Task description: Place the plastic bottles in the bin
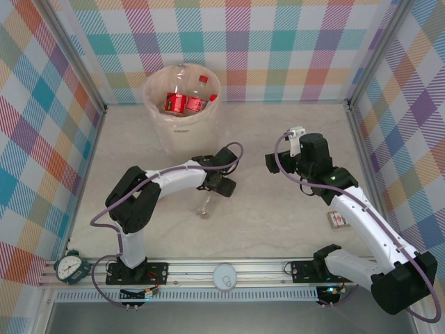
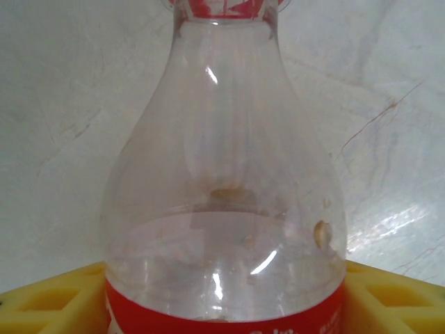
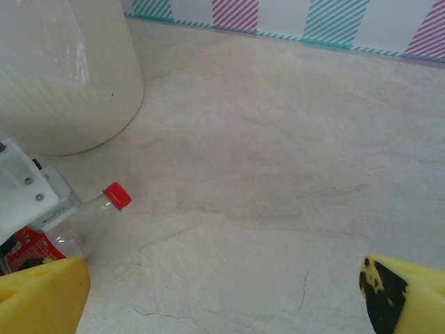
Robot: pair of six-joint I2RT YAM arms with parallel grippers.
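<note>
A small clear plastic bottle with a red label and red cap (image 2: 222, 195) sits between the closing fingers of your left pincer (image 1: 212, 193), low near the middle of the pale marbled desk (image 1: 278, 223). Beyond it, the round cream translucent bin (image 1: 167, 132) holds several red-labelled bottles (image 1: 184, 103). Your right pincer (image 3: 222, 299) hangs spread wide, apart to the right.
</note>
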